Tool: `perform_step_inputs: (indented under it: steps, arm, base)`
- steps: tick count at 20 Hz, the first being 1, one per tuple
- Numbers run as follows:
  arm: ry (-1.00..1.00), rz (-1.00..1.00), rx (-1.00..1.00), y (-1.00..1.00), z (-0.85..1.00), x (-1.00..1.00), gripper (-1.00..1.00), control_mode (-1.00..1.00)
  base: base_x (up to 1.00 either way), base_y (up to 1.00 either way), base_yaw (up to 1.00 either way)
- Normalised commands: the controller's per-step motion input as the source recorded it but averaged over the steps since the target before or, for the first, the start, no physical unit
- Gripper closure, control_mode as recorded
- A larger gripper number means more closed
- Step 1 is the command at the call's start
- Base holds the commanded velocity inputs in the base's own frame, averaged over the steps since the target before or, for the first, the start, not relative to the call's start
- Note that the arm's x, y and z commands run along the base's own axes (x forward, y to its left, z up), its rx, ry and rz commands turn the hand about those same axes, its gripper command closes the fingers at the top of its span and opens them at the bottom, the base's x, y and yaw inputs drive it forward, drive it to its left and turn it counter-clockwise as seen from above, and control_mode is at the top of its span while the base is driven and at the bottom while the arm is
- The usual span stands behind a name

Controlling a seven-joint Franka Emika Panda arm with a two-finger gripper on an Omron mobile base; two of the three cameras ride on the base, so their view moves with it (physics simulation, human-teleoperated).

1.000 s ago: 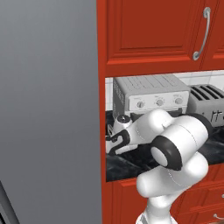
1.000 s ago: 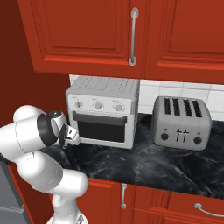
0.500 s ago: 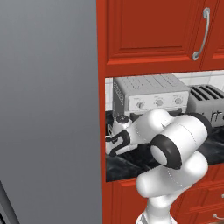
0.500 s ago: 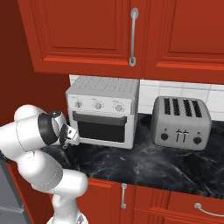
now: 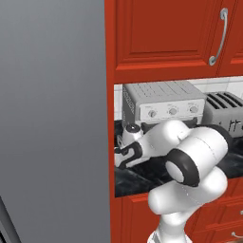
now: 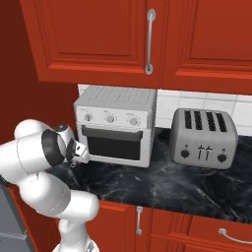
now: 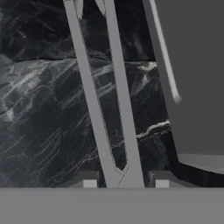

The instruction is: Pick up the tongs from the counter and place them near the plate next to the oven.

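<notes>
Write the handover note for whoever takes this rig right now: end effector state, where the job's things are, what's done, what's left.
End effector: in the hand view its two fingertips sit either side of the joined end of the tongs; whether they are clamped on it cannot be told from here.
Tongs: two silver arms running away from the fingertips over the black marble counter; lifted or lying, unclear.
The end effector is low at the counter's left end, beside the toaster oven; a toaster stands further right.
Done: end effector brought to the tongs' joined end.
Left: confirm the grip, lift, carry the tongs to the plate by the oven, set them down.
</notes>
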Motion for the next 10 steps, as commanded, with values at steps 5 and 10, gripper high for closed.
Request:
perform_step_inputs:
  steps: [5, 10]
  arm:
    - [0.00, 0.00, 0.03, 0.00, 0.56, -0.45, 1.00, -1.00]
    - [0.00, 0.00, 0.07, 0.00, 0.98, -0.66, 1.00, -1.00]
  base:
    - [0.00, 0.00, 0.00]
    - [0.00, 0.00, 0.00]
